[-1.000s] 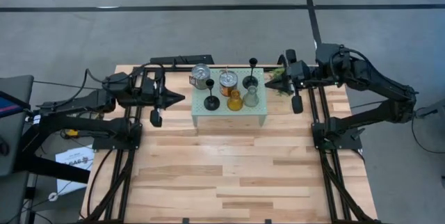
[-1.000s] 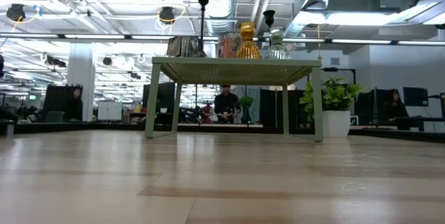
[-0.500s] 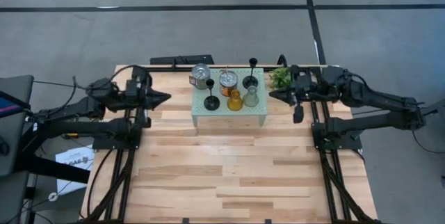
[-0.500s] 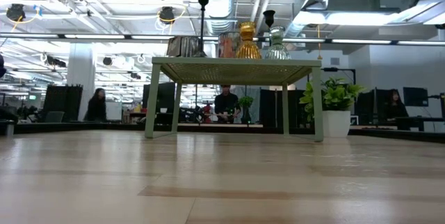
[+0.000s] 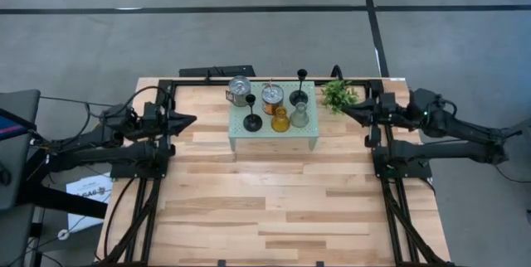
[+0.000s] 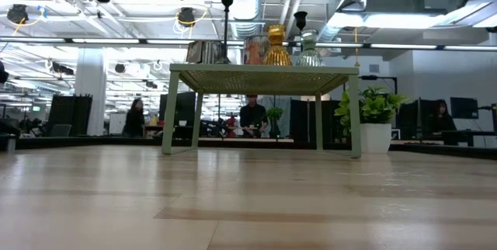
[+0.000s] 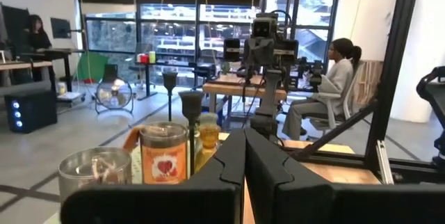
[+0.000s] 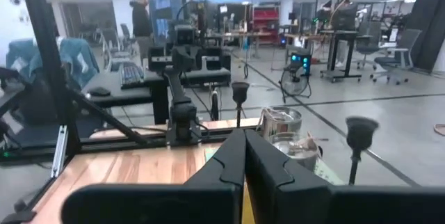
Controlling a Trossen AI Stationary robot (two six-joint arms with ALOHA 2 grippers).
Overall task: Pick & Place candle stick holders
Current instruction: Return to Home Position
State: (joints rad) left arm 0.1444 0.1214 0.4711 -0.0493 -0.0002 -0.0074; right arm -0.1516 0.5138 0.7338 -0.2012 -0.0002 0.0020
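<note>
Several candle stick holders stand on top of the pale green perforated stand (image 5: pixel 274 140) at the table's far middle. They are a silvery cup, a glass jar with an orange label, two slim black stemmed ones (image 5: pixel 252 120) (image 5: pixel 299 93), an amber glass one (image 5: pixel 281 121) and a clear glass one (image 5: pixel 299 117). In the low view they line the stand's top (image 6: pixel 264 69). My left gripper (image 5: pixel 192 120) (image 7: pixel 245 156) hovers shut to the left of the stand, pointing at it. My right gripper (image 5: pixel 343 111) (image 8: pixel 245 156) hovers shut to its right, beside the plant. Neither holds anything.
A small green potted plant (image 5: pixel 337 94) (image 6: pixel 374 109) stands right of the stand at the far edge. A black bar (image 5: pixel 217 72) lies along the far edge. The near half of the wooden table (image 5: pixel 274 209) is bare. People sit and walk in the room beyond.
Both arms have drawn back from the stand and sunk. My left gripper has gone toward the table's left edge and my right toward the right edge, uncovering the plant. Both have stayed shut. The holders have kept their places on the stand.
</note>
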